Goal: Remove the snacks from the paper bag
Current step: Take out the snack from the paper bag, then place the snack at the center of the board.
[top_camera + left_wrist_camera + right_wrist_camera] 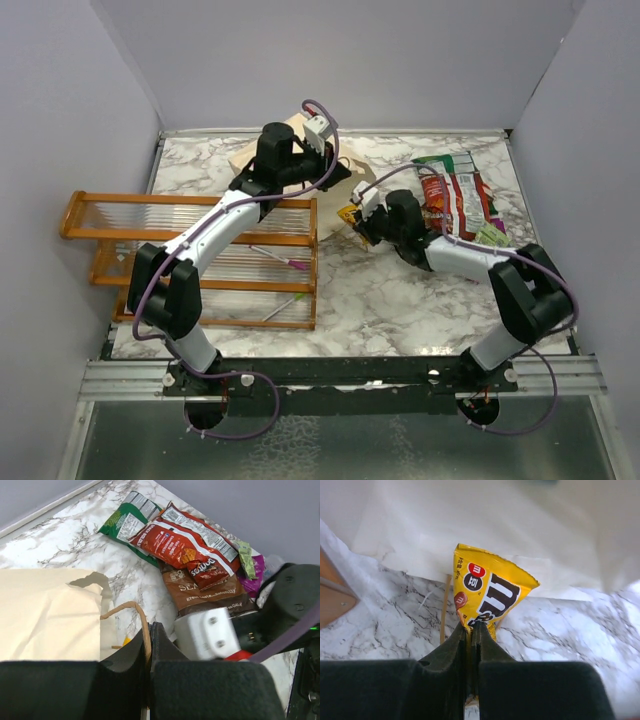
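On the marbled desk [400,300], the right claw [471,626] is gripping a yellow foil packet [490,592] pointing to 12 o'clock, while the left claw [149,627] is pinching the twine handle [127,605] of the cream paper bag [45,615].

Robotics lab test cell: plain grey panel walls [330,60] beyond left gripper [150,630] and right gripper [474,627]; white marble-patterned tabletop [400,300] beneath; aluminium mounting rail [130,378] behind them.

one paper bag [45,615], one wooden rack [200,250], one red chip bag [165,542], one brown packet [200,592], one yellow packet [490,592].
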Motion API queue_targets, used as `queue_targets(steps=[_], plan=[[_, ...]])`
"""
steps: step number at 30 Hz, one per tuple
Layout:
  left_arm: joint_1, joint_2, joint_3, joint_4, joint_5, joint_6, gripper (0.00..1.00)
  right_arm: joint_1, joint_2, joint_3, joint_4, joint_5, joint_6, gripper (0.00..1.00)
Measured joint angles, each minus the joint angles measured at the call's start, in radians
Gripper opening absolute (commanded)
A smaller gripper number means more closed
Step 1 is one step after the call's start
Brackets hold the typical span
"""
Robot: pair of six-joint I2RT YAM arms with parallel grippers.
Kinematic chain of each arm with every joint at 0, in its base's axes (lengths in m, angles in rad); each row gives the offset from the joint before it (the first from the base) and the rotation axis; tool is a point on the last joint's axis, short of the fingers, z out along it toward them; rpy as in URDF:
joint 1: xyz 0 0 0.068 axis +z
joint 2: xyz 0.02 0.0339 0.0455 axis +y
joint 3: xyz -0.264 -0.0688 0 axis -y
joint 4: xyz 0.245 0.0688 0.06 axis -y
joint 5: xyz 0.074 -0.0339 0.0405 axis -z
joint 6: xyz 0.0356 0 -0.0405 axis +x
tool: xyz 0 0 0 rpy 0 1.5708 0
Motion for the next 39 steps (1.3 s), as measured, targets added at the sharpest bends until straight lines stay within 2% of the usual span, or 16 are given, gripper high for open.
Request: queue_targets(steps=[8,14,20,26,31,32,35,39], plan=[[0.052,0.000,0.000,0.001,-0.007,-0.055,0.00,-0.003,-0.304,-0.159,0.036,0.139,0.186,0.01],[0.055,0.000,0.000,0.002,-0.016,-0.060,0.00,-0.005,-0.510,-0.192,-0.097,0.151,0.404,0.01],[0.055,0.000,0.000,0.008,-0.015,-0.067,0.00,-0.004,-0.736,-0.346,-0.254,0.124,0.607,0.01],[0.059,-0.016,-0.002,0.023,0.000,-0.069,0.00,-0.004,-0.820,-0.462,-0.358,0.211,0.801,0.02],[0.061,-0.050,-0.017,0.058,0.055,-0.062,0.00,-0.004,-0.816,-0.467,-0.427,0.406,0.926,0.05],[0.061,-0.057,-0.024,0.071,0.069,-0.061,0.00,-0.004,-0.807,-0.467,-0.433,0.457,0.954,0.08],[0.061,-0.068,-0.049,0.100,0.106,-0.062,0.00,-0.004,-0.772,-0.467,-0.448,0.552,1.015,0.27],[0.060,-0.068,-0.068,0.136,0.166,-0.072,0.00,-0.005,-0.734,-0.475,-0.443,0.599,1.042,0.48]])
